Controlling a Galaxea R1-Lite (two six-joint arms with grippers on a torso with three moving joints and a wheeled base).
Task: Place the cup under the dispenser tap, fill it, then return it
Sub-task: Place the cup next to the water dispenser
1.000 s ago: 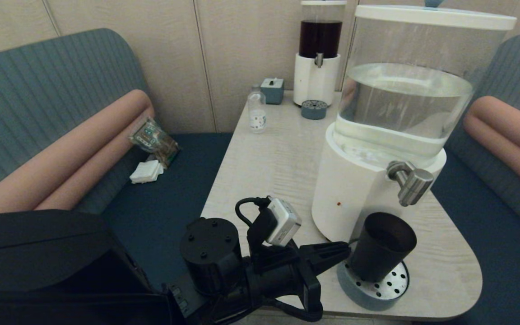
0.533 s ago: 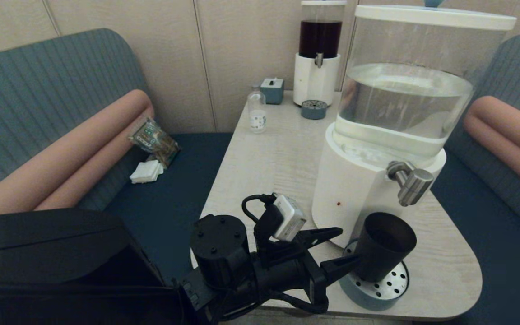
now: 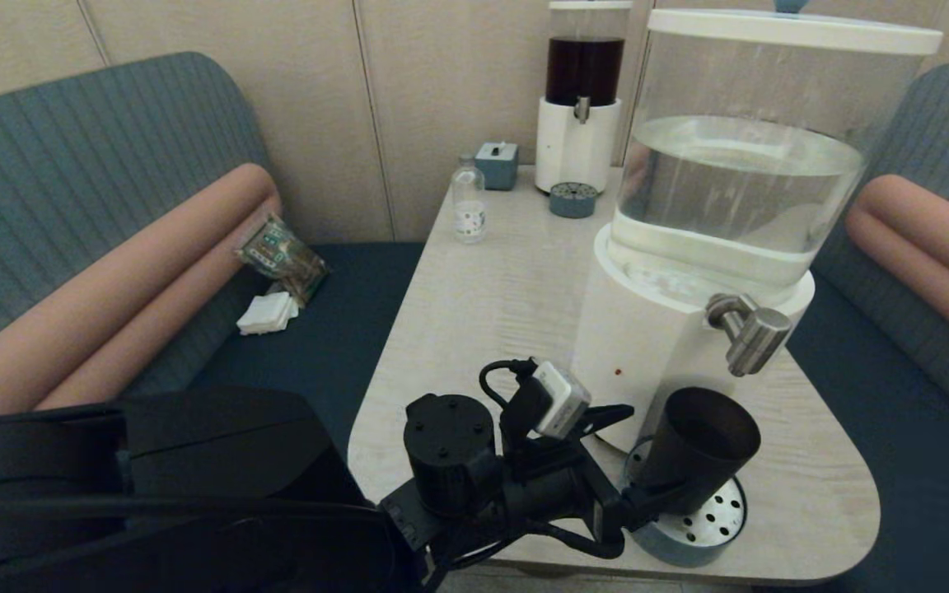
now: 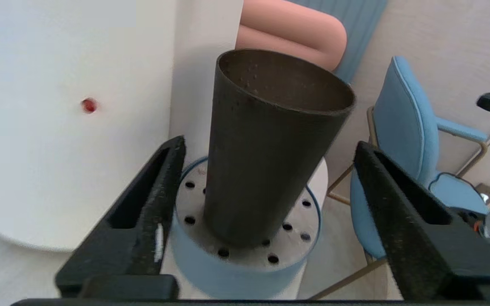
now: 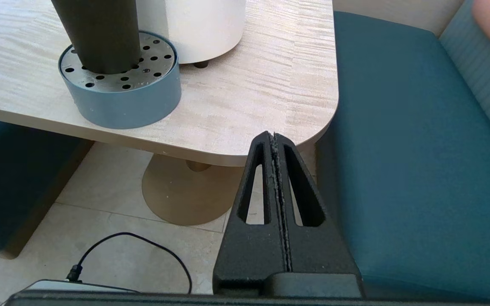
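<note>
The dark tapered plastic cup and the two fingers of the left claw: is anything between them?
No. In the left wrist view only bare gaps separate the dark tapered plastic cup from each of the fingers of the open left claw.

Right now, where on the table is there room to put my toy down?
The bare middle of the table, between the little bottle and the big water dispenser. The near corner is crowded: the cup stands on the drip tray, with the open left gripper around it.

A café or diner booth: ribbed teal upholstered benches [image 3: 71, 181] with salmon bolsters flank a pale wood-grain counter [image 3: 483, 305] carrying two white-based drink dispensers [image 3: 689, 247] along its length.
</note>
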